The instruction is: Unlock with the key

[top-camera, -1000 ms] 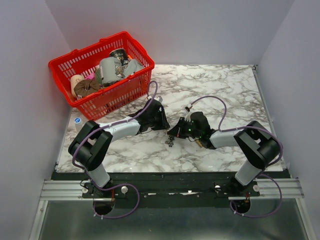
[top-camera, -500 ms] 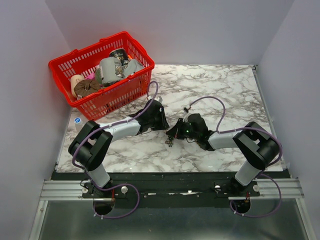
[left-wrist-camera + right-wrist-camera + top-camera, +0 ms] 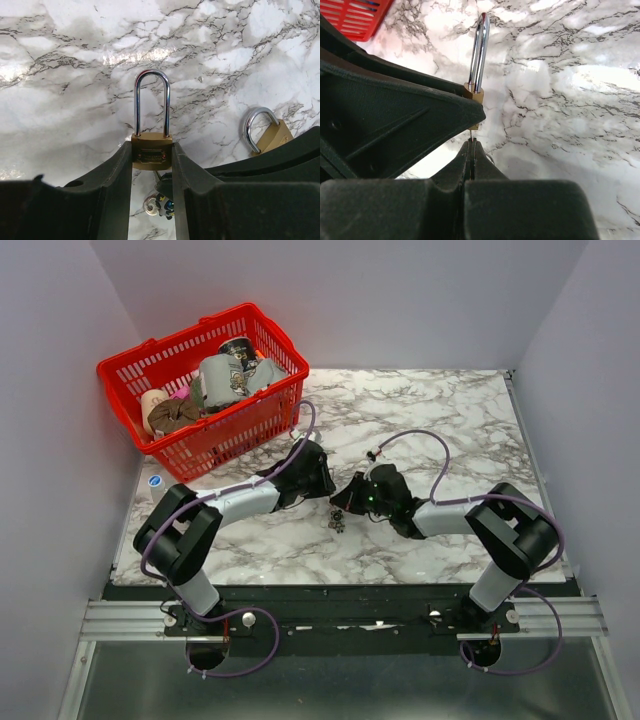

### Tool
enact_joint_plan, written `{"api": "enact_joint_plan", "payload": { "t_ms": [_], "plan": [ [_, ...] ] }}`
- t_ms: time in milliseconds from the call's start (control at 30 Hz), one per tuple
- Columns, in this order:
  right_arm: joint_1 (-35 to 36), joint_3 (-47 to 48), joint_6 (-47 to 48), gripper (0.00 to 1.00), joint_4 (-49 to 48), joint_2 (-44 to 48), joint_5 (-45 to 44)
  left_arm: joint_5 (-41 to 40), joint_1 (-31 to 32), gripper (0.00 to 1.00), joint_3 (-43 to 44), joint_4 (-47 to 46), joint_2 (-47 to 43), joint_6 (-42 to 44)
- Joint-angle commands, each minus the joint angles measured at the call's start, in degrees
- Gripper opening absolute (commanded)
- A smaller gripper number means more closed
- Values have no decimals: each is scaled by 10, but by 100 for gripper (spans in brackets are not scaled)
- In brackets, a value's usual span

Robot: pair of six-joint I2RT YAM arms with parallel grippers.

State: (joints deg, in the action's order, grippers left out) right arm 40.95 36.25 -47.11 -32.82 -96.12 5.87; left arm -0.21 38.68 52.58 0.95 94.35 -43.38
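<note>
A brass padlock (image 3: 152, 156) with a tall silver shackle is clamped by its sides between the fingers of my left gripper (image 3: 152, 150), just above the marble. Below the lock body, the key (image 3: 166, 186) has its head hidden by the black tip of my right gripper. Its thin silver blade (image 3: 470, 134) reaches up to the bottom of the padlock (image 3: 476, 94). My right gripper (image 3: 471, 145) is shut on the key's head, edge-on to the lock. In the top view the left gripper (image 3: 322, 486) and right gripper (image 3: 346, 502) meet at the table's middle.
A keyring with a small charm (image 3: 156, 205) dangles under the key, also visible as the keyring (image 3: 337, 524) from above. A second brass padlock (image 3: 269, 136) lies on the marble to the right. A red basket (image 3: 262, 418) full of items stands at the back left.
Both grippers, with the padlock, key and hanging keyring, have stayed nearly in place. Neither grip has changed.
</note>
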Motion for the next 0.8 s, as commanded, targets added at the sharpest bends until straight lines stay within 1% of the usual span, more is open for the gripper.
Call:
{"api": "enact_joint_plan", "payload": {
  "t_ms": [0,133,300,567,767],
  "plan": [
    [-10,29,-15,1,-47,-14,-111,21,20,0,-20,40,-20,-14],
    [-11,37,-15,1,-49,-15,-123,25,19,0,-20,39,-17,-19],
    [-11,34,-24,1,-90,-23,-135,28,19,0,-35,28,-26,-37],
    [-11,33,-20,1,-107,-32,-159,32,19,0,-38,27,-26,-43],
    [-11,30,-21,1,-137,-50,-140,30,19,0,-37,27,-25,-45]
  ]
}}
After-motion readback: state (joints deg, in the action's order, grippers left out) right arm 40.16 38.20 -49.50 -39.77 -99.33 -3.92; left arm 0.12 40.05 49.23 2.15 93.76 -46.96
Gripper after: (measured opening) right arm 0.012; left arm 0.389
